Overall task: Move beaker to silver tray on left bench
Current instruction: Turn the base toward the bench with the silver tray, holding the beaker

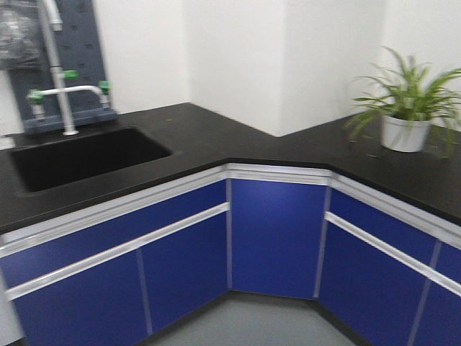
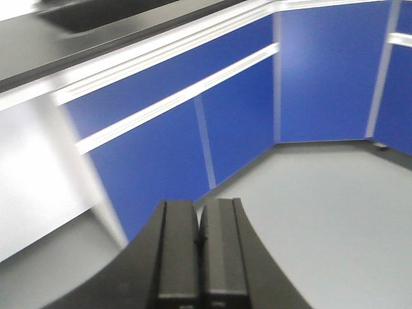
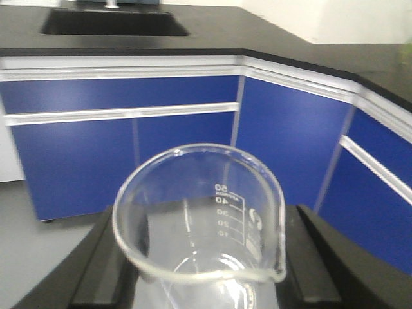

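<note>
A small clear glass beaker (image 3: pixel 203 222) with printed graduation marks fills the bottom of the right wrist view. My right gripper (image 3: pixel 205 257) is shut on it, one black finger on each side, above the grey floor. The left gripper (image 2: pixel 200 222) is shut with nothing between its fingers and points at the floor in front of the blue cabinets. The left bench (image 1: pixel 194 137) with its black top and sink (image 1: pixel 83 155) shows in the front view and, in the right wrist view, as the bench (image 3: pixel 212 29). The silver tray is out of view.
A white faucet (image 1: pixel 61 90) with green knobs stands behind the sink. A potted green plant (image 1: pixel 405 108) sits on the right counter. Blue cabinet doors (image 1: pixel 277 234) wrap round the corner, with grey floor (image 1: pixel 252 324) below them.
</note>
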